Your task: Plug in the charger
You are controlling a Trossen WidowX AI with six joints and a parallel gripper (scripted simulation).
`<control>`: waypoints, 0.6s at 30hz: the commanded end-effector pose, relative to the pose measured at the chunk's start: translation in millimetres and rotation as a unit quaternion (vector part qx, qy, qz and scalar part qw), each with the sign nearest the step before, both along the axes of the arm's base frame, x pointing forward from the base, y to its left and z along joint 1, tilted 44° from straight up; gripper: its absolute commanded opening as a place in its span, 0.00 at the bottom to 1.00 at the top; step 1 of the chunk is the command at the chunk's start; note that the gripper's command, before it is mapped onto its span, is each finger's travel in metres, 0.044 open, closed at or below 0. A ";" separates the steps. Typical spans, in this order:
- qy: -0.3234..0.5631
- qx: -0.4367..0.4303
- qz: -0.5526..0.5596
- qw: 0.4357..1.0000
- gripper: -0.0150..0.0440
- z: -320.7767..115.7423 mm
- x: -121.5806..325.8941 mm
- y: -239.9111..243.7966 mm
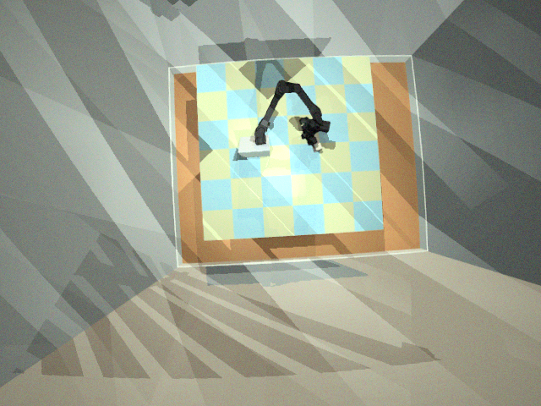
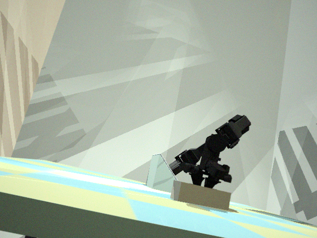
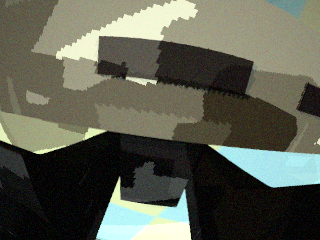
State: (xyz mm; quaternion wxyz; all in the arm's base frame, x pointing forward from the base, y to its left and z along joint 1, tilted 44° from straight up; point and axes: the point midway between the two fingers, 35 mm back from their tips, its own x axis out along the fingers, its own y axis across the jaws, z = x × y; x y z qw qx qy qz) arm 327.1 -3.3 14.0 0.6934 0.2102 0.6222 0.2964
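The power strip (image 1: 318, 148) (image 2: 202, 196) (image 3: 225, 32) is a beige-brown block standing on the checkered table. In the wrist view its near edge crosses just beyond the fingertips, and its top has a long dark rectangular patch, with part of another at the right edge. My gripper (image 2: 204, 182) (image 3: 158, 136) is shut on the charger (image 3: 155, 185), a small dark grey block between the black fingers. In the exterior view the fingers stand low behind the strip, pointing down. The prongs are hidden, and I cannot tell whether the charger touches the strip. The charger is too small or hidden in the top and exterior views.
The arm rises from a white box (image 1: 254, 150) left of the strip and arches over the back of the table. A pale slanted panel (image 2: 160, 174) stands beside the strip in the exterior view. The checkered top (image 1: 277, 220) lies over an orange-brown surface with a pale rim.
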 end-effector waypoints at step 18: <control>-0.002 0.000 0.000 1.000 1.00 0.2 0.6 -0.2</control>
